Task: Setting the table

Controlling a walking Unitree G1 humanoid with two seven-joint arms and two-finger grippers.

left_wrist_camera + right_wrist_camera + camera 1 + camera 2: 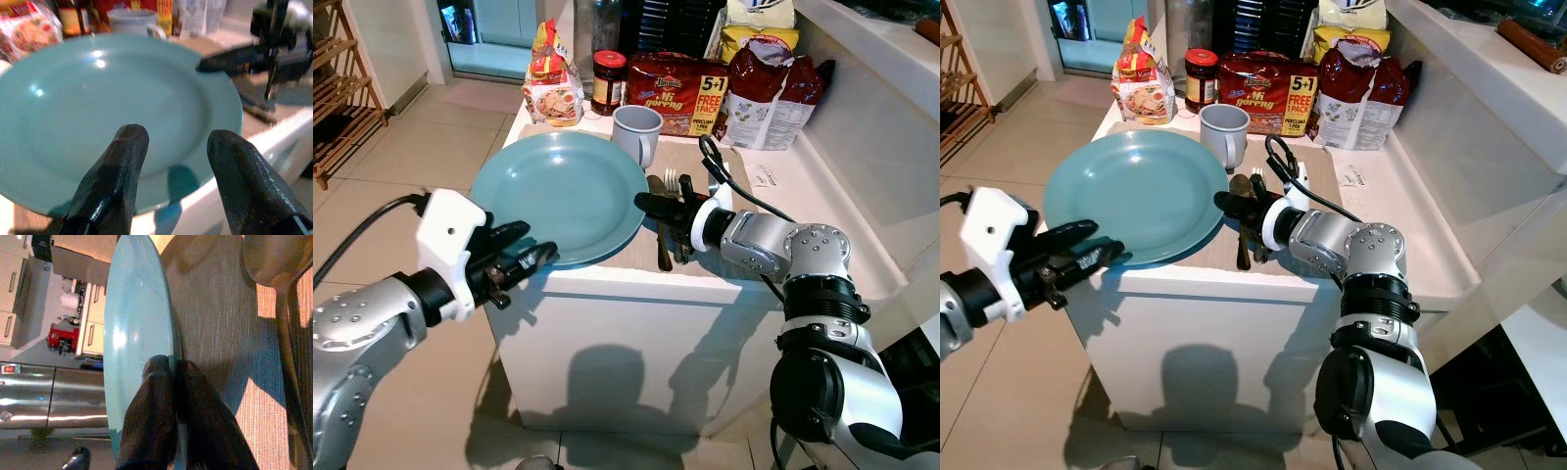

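Right tool (646, 204), clenched, touches the teal plate (558, 196) rim; left tool (524, 257) waits released, likely next gripping the near edge to reposition it.

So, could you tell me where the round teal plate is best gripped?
Probably at the thin rim of the round teal plate that juts past the white counter edge, approached from the robot's side: a finger can slip underneath there. The left gripper hovers at that spot.
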